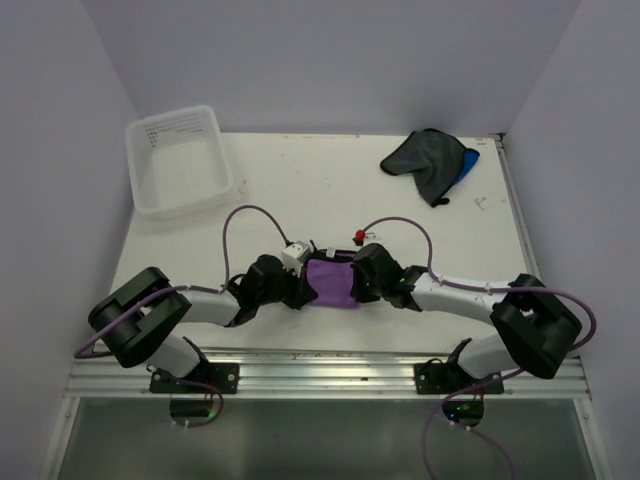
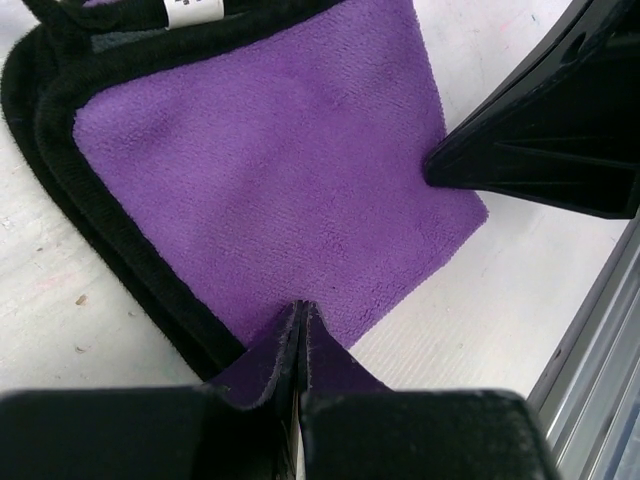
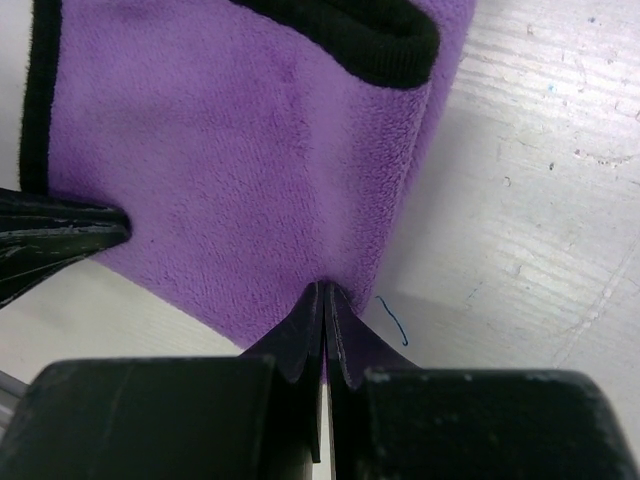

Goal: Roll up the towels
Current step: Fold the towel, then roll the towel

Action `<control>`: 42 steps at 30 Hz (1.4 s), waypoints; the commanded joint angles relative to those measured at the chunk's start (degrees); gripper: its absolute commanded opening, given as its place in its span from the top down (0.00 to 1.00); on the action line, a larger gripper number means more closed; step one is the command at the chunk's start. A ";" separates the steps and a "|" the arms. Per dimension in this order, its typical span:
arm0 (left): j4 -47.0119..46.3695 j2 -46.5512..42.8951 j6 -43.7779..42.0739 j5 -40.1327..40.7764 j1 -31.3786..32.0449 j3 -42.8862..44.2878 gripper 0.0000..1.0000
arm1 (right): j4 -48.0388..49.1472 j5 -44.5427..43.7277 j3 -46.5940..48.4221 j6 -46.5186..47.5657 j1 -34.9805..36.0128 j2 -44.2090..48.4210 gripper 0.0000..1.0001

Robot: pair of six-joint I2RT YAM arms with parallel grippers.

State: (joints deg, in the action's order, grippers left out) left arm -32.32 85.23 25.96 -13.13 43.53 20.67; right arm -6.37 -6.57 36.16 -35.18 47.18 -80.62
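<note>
The purple towel (image 1: 332, 283) lies folded near the table's front, its black hem (image 2: 120, 260) doubled along one side. My left gripper (image 1: 300, 290) is shut on its near edge, the tips (image 2: 300, 312) pinching purple cloth. From the other side my right gripper (image 1: 362, 285) is likewise shut on the purple towel (image 3: 230, 160), its tips (image 3: 325, 295) at the edge. Each wrist view shows the other gripper's finger (image 2: 550, 130) (image 3: 50, 240) touching the cloth. The dark grey towel (image 1: 425, 158) lies crumpled at the back right, over the blue towel (image 1: 467, 165).
A clear plastic tub (image 1: 178, 160) stands at the back left. A small red thing (image 1: 359, 237) is fixed to my right arm's wrist camera, by its cable. A metal rail (image 1: 330, 365) runs along the table's front edge. White walls close in both sides.
</note>
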 commanded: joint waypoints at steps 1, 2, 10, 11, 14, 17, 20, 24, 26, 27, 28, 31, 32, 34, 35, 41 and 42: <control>-1.87 0.55 1.38 2.32 0.07 -0.98 1.00 | 0.48 -2.48 -1.27 -1.91 -0.16 -1.20 1.00; -1.96 0.81 1.64 1.97 0.07 -0.80 1.00 | 0.48 -2.48 -1.36 -2.00 -0.24 -1.47 1.00; -3.37 3.01 3.93 0.47 0.07 -0.98 1.00 | 0.57 -1.52 0.05 -1.47 -0.24 -3.23 1.00; -3.28 2.84 3.93 0.29 0.07 -0.89 1.00 | 0.14 -1.52 0.48 -1.30 -0.24 -3.23 1.00; -3.10 1.78 3.93 0.12 0.07 -0.80 1.00 | -1.36 -1.08 2.15 -0.51 -0.16 -1.74 1.00; -2.23 0.20 3.84 0.29 0.07 -0.63 1.00 | -1.63 1.02 3.30 1.42 -0.16 1.50 1.00; 0.05 -1.99 3.58 1.08 0.07 0.16 1.00 | -1.36 1.73 4.18 3.71 -0.16 5.19 0.98; 3.22 -5.33 2.87 2.75 0.07 1.31 0.95 | -2.32 1.39 6.11 10.81 0.10 7.40 0.85; 5.06 -6.74 2.70 3.80 0.07 1.83 0.91 | -4.25 -2.64 6.90 14.15 2.29 7.58 0.83; 6.81 -8.66 2.52 4.85 -0.02 1.92 0.88 | -4.52 -6.14 7.17 17.22 3.17 7.58 0.82; 7.52 -9.81 2.43 6.52 0.06 1.92 0.84 | -4.44 -6.96 6.99 18.64 4.66 7.76 0.79; 9.72 -14.38 1.91 8.28 -0.29 2.27 0.67 | -3.04 -9.51 6.29 23.21 7.04 8.64 0.73; 10.68 -15.44 1.82 9.07 -0.37 2.36 0.63 | -2.51 -9.43 6.29 24.18 7.49 8.72 0.71; 13.06 -18.51 1.99 11.18 -0.46 2.54 0.59 | -2.07 -9.69 6.46 28.13 8.89 8.73 0.65; 13.76 -19.57 2.17 11.80 -0.72 2.45 0.58 | -1.81 -9.69 6.46 29.63 9.33 8.72 0.62; 19.13 -30.90 8.05 11.90 -6.34 -0.97 0.57 | 4.50 -0.50 2.18 38.76 10.39 9.51 0.53; 19.74 -34.13 8.49 11.46 -7.39 -2.20 0.56 | 6.00 0.15 0.68 39.48 10.91 10.04 0.53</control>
State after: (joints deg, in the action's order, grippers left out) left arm -15.68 56.86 31.07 -2.55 39.16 20.53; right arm -6.02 -11.22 40.03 -2.72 57.28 -72.97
